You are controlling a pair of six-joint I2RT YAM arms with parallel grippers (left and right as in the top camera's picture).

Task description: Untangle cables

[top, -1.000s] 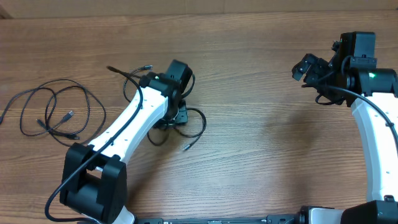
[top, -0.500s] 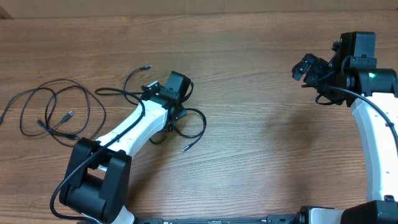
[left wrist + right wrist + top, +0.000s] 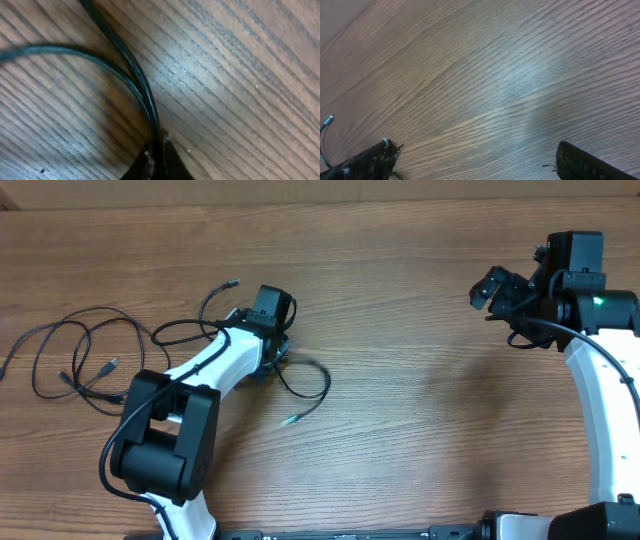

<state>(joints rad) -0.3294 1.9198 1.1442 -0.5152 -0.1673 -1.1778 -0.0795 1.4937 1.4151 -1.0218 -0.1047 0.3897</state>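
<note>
Thin black cables lie on the wooden table in two groups. One cable (image 3: 322, 383) loops around my left gripper (image 3: 274, 352), with plug ends at the back (image 3: 232, 283) and the front (image 3: 290, 420). In the left wrist view two strands of this cable (image 3: 134, 74) run together into my left gripper (image 3: 157, 162), which is shut on them. A second loose coil of cables (image 3: 88, 363) lies at the far left, apart from it. My right gripper (image 3: 495, 292) hangs open at the far right, with nothing between its fingers (image 3: 375, 160).
The table's far edge (image 3: 320, 202) runs along the top of the overhead view. A small plug end (image 3: 327, 120) shows at the left edge of the right wrist view. The right arm's own thick black wire (image 3: 560, 330) hangs beside its wrist.
My left gripper has shut on the cable and shifted a little left and back. The cable's loops moved with it. The right arm has not moved.
</note>
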